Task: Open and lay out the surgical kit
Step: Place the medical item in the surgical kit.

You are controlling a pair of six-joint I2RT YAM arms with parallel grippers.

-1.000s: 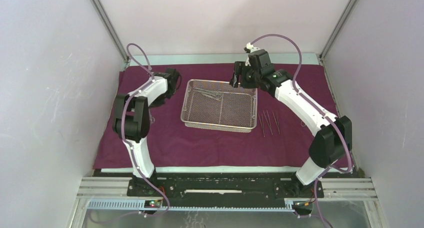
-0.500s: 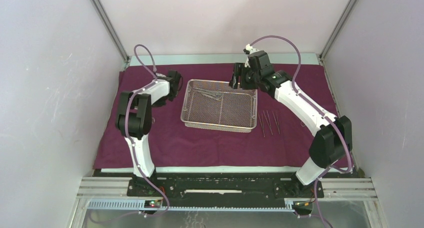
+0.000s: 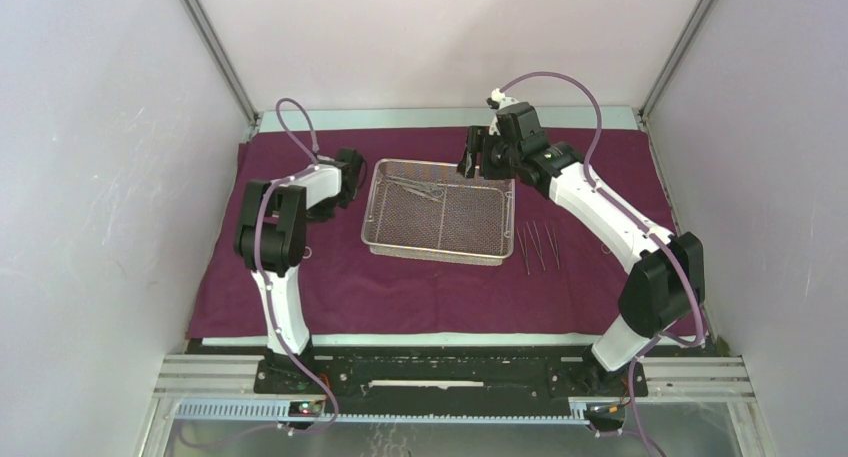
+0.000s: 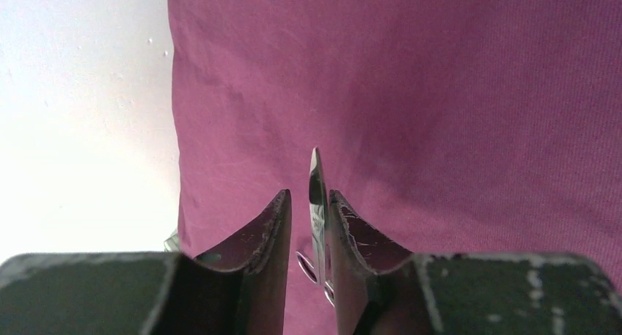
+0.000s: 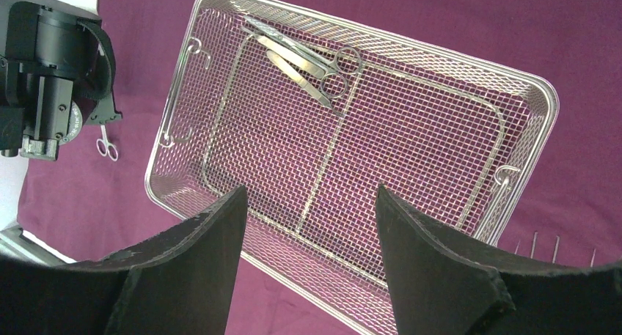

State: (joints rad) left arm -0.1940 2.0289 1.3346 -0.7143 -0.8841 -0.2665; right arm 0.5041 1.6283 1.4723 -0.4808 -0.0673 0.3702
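scissors (image 4: 316, 174) handles mostly hidden inside left end effector (image 4: 309, 197); tweezers (image 5: 555, 244) hidden behind right end effector (image 5: 309, 196), only tips showing

Matt woven cloth wrap (image 3: 400, 287); shiny steel wire-mesh tray (image 3: 470, 222).

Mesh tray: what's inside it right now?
A small pile of steel instruments in one corner of the tray; the rest is bare mesh, maroon cloth showing through. Overlap hides the exact count.
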